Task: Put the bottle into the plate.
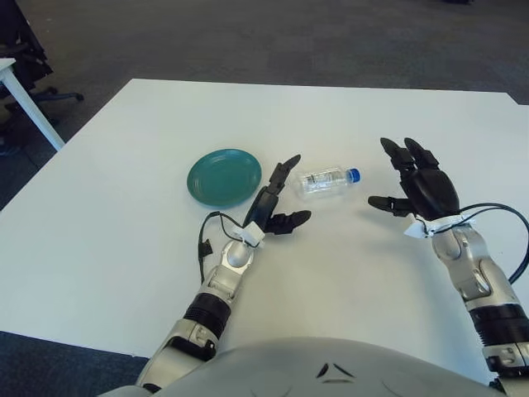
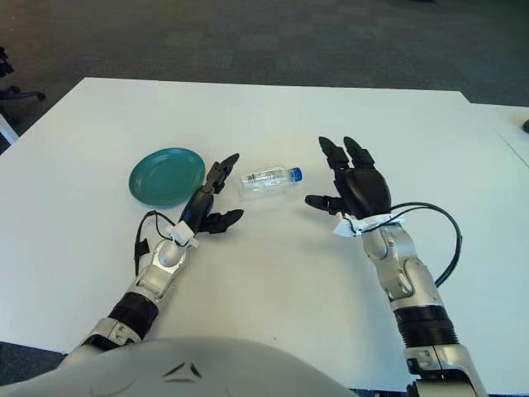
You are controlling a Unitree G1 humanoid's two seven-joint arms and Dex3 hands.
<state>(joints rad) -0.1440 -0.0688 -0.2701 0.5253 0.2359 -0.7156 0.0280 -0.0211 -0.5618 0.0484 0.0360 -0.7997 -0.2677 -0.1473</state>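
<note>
- Because it is lying on its side, the clear water bottle [image 1: 329,179] is resting on the white table [image 1: 124,248] and not in the plate; its blue cap [image 1: 353,174] is pointing toward the robot's right, so it could roll if something is pushing it from the side.
- Just beside the bottle, on its left, the teal plate [image 1: 221,176] is sitting flat and is holding nothing, so I am judging that the task is not done yet.
- Between the plate and the bottle, the left hand [image 1: 277,203] is reaching forward with its fingers spread; it is gripping nothing. One fingertip is coming near the bottle's base end, but I am not seeing a touch.
- Probably this hand is being placed there because it is the closer one to both things, and a short carry to the left would be enough.
- Well apart on the other side, the right hand [image 1: 420,186] is hovering with the fingers wide and relaxed, and it is also having hold of nothing.
- Beyond the table edge, a dark carpet floor [image 1: 289,41] is showing, and part of a white table leg [image 1: 29,103] is standing at the far left.
</note>
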